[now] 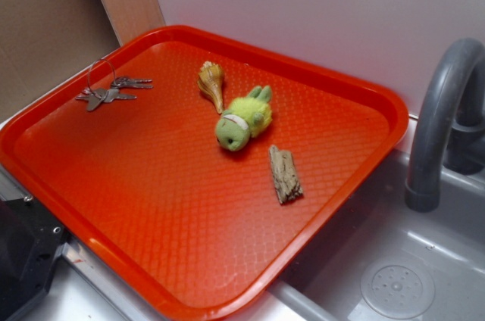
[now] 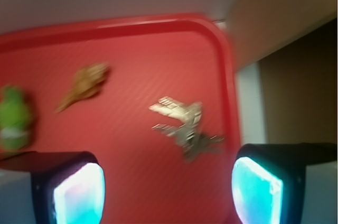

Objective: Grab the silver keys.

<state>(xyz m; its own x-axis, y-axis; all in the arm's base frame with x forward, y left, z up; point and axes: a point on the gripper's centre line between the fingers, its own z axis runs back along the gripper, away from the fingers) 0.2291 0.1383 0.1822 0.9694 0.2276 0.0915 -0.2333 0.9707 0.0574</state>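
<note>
The gripper (image 2: 168, 192) has its two fingers (image 2: 71, 192) spread wide apart, holding and touching nothing; the wrist view is blurred. The silver keys (image 1: 112, 90) lie flat on the red tray (image 1: 151, 222) near its far left corner, their wire ring standing up behind them. Beside them, farther right, lie a shell (image 1: 212, 83), a green plush toy (image 1: 242, 120) and a piece of wood (image 1: 286, 174).

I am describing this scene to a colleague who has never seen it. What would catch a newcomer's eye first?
First the big orange-red tray, which fills most of the exterior view beside a grey sink. Then the green plush toy near the tray's middle, between a shell and a piece of wood. The silver keys lie in the far left corner; in the wrist view the open gripper frames them.
</note>
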